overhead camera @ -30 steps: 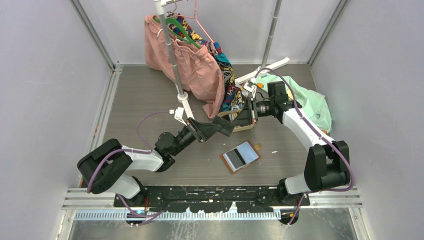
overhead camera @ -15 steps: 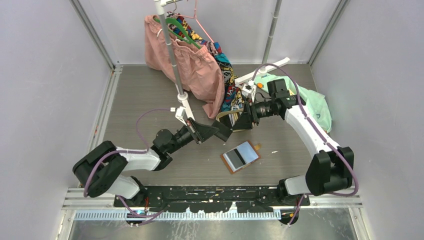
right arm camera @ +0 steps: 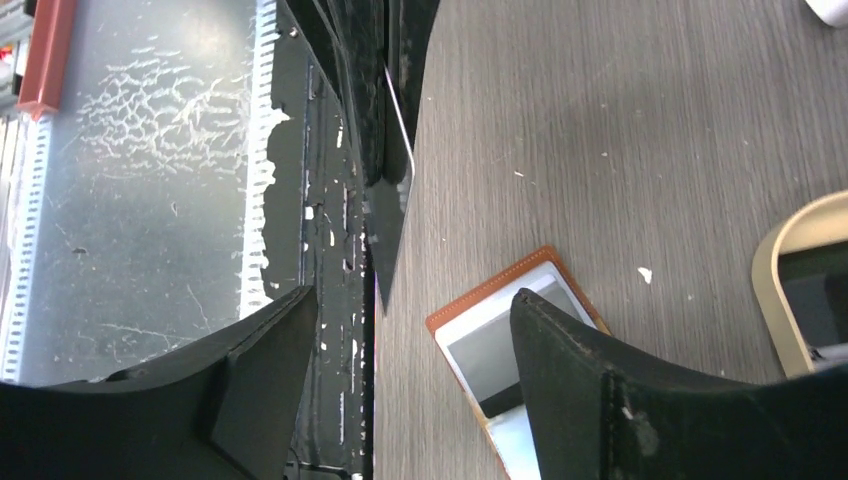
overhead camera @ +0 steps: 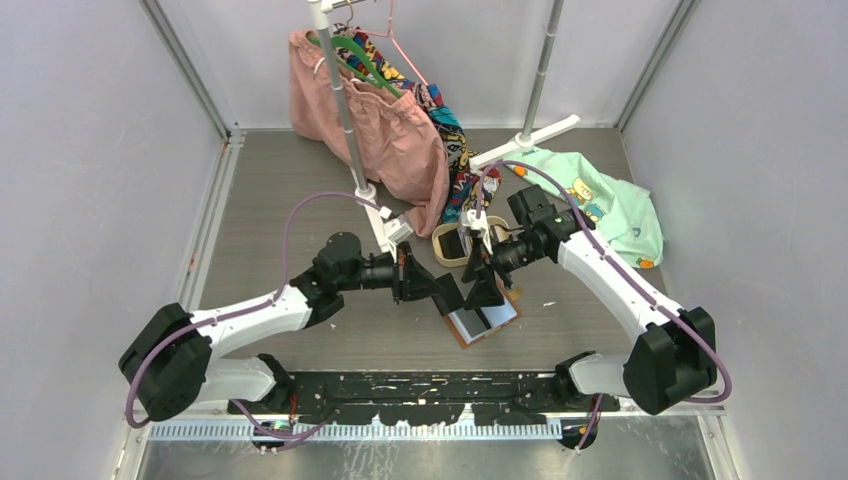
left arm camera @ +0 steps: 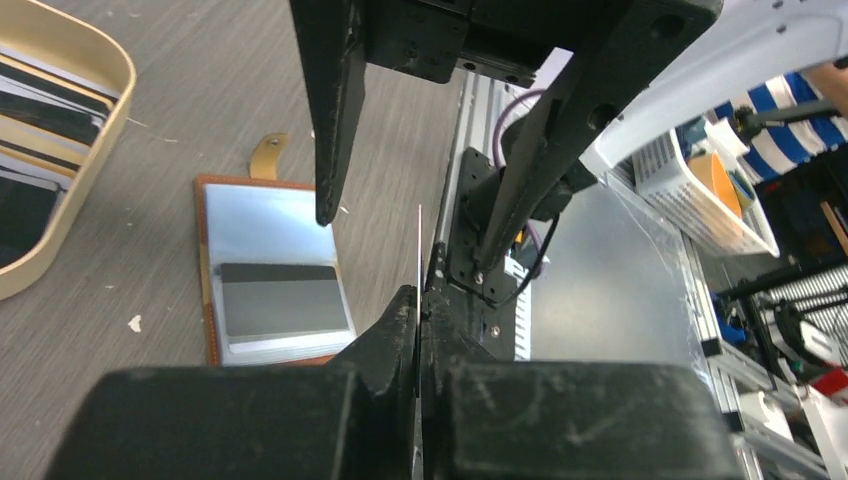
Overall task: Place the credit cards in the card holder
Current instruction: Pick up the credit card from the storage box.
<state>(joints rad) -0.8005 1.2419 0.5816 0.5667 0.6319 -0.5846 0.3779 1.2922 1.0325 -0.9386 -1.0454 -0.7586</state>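
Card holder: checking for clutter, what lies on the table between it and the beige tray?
Left wrist view: bare tabletop between tray and card holder, apart from one tiny white speck.

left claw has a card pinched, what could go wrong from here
1. The left claw grips the card only by one end, so it may twist or slip when pushed into the card holder.
2. The open right claw hangs close around that card; the two claws may bump.
3. Nothing pins the card holder, so it may slide on the table.
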